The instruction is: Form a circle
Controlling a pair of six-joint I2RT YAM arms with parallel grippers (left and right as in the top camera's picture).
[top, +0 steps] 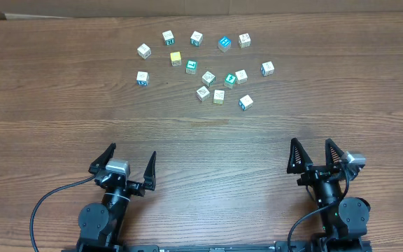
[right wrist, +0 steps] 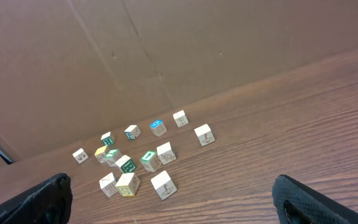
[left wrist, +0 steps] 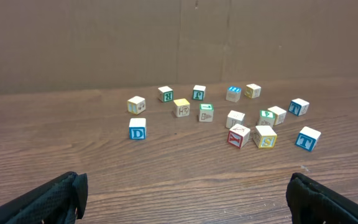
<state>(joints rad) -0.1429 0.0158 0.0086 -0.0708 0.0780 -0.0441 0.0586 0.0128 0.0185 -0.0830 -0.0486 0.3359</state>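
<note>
I see the left gripper and the right gripper at the near edge of the desk, both spread wide and holding nothing. The letter blocks lie scattered in a loose clump toward the far edge, well apart from either.

Fifteen small wooden alphabet cubes are counted on one brown wood-grain table. Among them, one yellow-topped cube, one blue-topped cube and two green-topped cubes are found; eleven are pale on top. Two black two-finger grippers are seen: the left gripper and the right gripper. One brown cardboard wall is seen behind.
</note>
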